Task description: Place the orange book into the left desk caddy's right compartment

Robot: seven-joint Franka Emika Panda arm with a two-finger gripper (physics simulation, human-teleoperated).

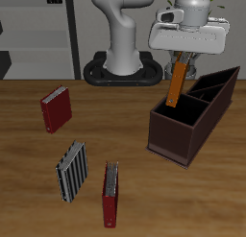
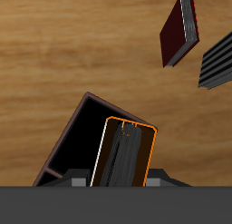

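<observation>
From the front, my two-finger gripper (image 1: 180,60) is clamped on the thin orange hardcover book (image 1: 177,83), hanging upright over the dark maroon-brown left desk caddy (image 1: 178,137). At the wrist, the book (image 2: 125,153) hangs above its squarish right compartment (image 2: 82,141).

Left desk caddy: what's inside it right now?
The orange book hangs from the gripper, lower end dipping toward the left desk caddy. The bins look dark and otherwise empty; the book covers part of the floor in the wrist view.
</observation>
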